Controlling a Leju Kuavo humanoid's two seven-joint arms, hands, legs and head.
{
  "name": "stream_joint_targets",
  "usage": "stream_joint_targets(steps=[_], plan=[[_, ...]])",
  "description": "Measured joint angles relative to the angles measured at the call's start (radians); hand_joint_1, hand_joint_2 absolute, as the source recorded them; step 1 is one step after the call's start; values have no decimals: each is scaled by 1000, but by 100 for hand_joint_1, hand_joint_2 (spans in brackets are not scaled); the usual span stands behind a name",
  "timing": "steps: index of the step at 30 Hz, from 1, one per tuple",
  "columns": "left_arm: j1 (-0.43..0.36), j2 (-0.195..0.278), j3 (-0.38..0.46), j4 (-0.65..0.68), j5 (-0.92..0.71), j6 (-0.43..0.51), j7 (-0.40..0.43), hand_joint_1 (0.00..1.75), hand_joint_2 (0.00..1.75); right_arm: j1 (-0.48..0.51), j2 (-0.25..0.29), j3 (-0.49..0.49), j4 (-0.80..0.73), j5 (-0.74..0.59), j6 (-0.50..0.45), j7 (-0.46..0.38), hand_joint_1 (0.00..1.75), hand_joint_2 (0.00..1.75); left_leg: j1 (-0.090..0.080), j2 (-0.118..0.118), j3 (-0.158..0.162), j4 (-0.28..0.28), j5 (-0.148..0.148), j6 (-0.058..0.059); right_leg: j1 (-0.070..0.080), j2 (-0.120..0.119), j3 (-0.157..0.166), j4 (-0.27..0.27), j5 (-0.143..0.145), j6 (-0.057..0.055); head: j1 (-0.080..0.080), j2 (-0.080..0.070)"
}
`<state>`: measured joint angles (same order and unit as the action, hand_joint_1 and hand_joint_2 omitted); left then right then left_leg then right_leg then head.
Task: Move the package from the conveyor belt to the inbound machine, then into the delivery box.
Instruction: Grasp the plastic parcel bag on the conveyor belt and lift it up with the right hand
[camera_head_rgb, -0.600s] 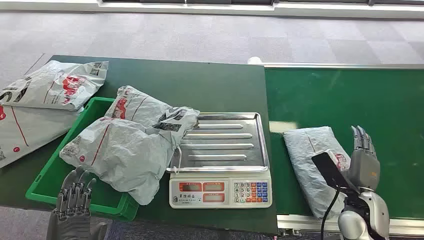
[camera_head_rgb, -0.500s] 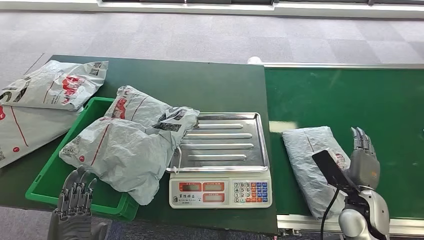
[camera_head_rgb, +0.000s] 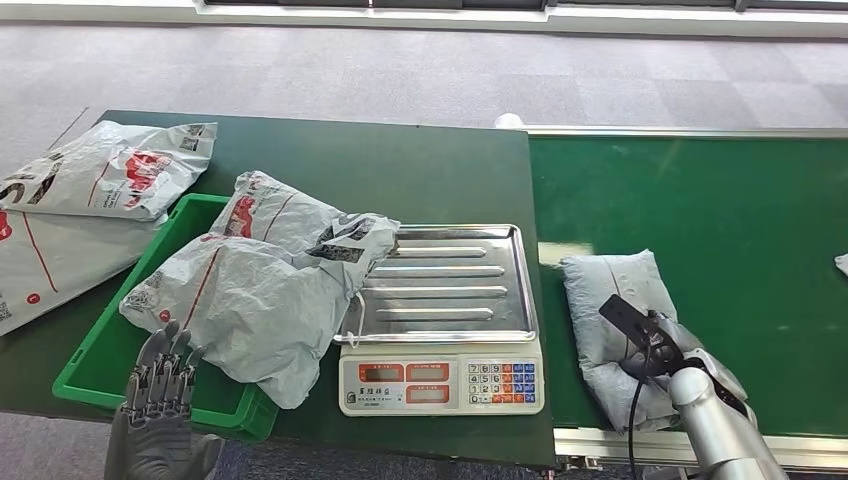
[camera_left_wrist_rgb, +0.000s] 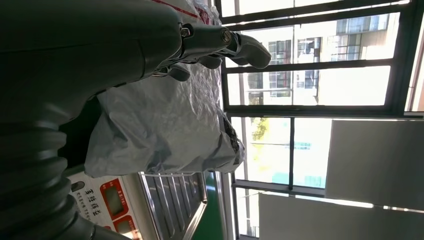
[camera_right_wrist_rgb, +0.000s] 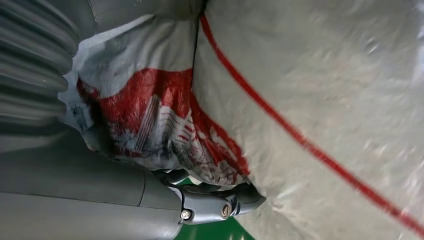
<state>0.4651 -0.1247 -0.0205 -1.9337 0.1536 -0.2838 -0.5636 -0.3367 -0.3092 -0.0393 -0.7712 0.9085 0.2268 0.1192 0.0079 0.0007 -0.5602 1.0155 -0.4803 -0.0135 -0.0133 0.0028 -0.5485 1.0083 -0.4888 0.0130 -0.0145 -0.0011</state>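
In the head view, the right hand is now down on the grey package that lies on the green conveyor belt, just beside the weighing scale. Half a second ago this hand stood upright at the package's right side with the fingers pointing up; now the arm has turned inward and the hand lies over the near part of the bag. The package itself has shifted only a little along the belt. The left hand hangs with its fingers apart, holding nothing, at the near edge of the green delivery box, almost as it was before. Two grey packages already lie piled in the box, one leaning over the edge of the scale's steel tray, and two more rest on the dark bench to the left.

In the left wrist view, the left hand's fingers are loosely curled in the air beside the piled bag, touching nothing.

In the right wrist view, the package's red print is pressed close against the hand, and the dark fingers curl under the bag's edge. I judge that the hand is closing on the package, but a firm grip cannot be confirmed. The lift to the scale is not yet begun.
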Motion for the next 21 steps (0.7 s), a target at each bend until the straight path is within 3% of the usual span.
stream_joint_targets(steps=[6,10,18,21], plan=[[-8,35,-33,21,3,12,-6,0,175,-81,-7,45,124,-10,32,-2,98,175,0,1,2,0,0,0,0,1,1,0,0,0,0,0],[-10,44,-38,29,3,12,-6,0,175,-105,-9,57,154,-11,33,-4,175,175,0,1,3,0,0,0,0,1,2,0,0,1,0,0],[-10,48,-40,32,4,13,-8,0,175,-118,-11,66,173,-22,38,-12,175,175,0,0,4,1,0,0,0,0,3,0,1,1,0,0],[-11,61,-45,40,13,21,-19,0,175,-117,-17,75,181,-103,0,-70,175,175,0,0,3,1,0,0,0,0,3,0,1,1,0,0]])
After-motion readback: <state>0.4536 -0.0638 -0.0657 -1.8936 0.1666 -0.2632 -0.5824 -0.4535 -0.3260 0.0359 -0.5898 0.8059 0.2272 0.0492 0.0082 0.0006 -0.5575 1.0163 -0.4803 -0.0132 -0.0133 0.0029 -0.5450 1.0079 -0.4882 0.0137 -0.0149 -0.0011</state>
